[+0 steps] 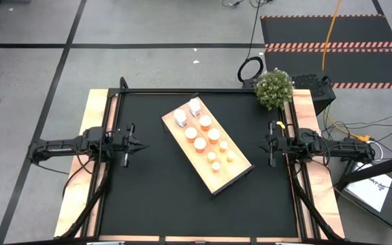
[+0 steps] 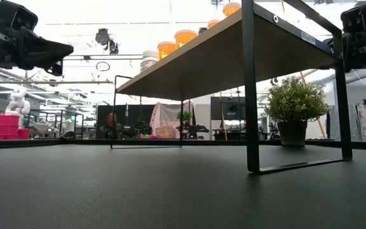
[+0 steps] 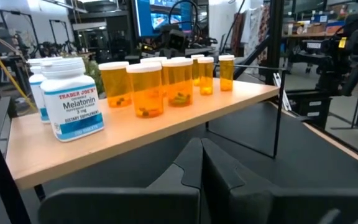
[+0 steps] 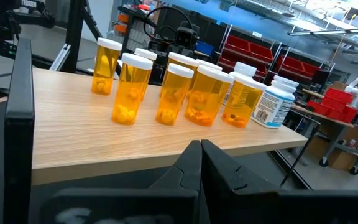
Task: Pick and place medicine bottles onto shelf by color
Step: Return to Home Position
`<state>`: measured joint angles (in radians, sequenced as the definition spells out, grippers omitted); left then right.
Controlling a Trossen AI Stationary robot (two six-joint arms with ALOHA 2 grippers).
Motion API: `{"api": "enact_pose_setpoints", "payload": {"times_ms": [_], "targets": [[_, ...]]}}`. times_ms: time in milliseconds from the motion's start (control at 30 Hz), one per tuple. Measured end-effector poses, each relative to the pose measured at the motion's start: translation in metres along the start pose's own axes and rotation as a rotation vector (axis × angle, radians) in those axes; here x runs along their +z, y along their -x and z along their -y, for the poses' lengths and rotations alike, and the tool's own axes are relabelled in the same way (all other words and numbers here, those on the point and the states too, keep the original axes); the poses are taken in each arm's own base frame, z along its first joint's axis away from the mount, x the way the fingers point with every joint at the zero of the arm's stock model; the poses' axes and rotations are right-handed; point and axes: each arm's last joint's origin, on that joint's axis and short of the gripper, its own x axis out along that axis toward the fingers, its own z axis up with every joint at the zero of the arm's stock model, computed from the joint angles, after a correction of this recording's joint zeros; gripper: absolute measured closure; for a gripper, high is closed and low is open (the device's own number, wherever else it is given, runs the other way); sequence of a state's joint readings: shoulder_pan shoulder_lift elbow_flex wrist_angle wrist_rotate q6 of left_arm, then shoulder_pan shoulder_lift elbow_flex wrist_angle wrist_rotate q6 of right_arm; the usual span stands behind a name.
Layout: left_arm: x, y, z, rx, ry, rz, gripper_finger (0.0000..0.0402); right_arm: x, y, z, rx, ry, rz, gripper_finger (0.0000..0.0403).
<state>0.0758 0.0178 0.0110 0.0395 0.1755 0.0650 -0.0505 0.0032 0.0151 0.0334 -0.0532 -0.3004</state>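
Your left gripper [image 1: 138, 144] and right gripper [image 1: 272, 144] are sitting closed and empty, flanking the shelf [image 1: 228, 173] lying diagonally between them, holding the bottles [image 1: 201, 133]; neither is nearer.

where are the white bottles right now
In the high view, the white bottles stand at the upper-left end of the shelf, mid-table, right beside the large orange bottles.

The shelf [image 1: 224, 175] is set slantwise on the black table [image 1: 155, 197], with a plant [image 1: 274, 88] at one corner. White bottles [image 1: 181, 118] and orange bottles [image 1: 205, 122] are ranged on the shelf.
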Motion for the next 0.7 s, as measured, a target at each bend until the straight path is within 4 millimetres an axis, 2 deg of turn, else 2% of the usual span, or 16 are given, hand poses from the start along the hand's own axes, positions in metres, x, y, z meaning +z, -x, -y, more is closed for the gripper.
{"api": "enact_pose_setpoints", "payload": {"times_ms": [367,700], "targets": [[0.0002,-0.0005,0.0047,-0.051,-0.002,0.002,0.0401,0.0,0.0,0.0,0.0,0.0,0.0,0.0403],[-0.0006,-0.0006,0.0042,-0.006,-0.062,-0.009,0.04,0.0,0.0,0.0,0.0,0.0,0.0,0.0403]]}}
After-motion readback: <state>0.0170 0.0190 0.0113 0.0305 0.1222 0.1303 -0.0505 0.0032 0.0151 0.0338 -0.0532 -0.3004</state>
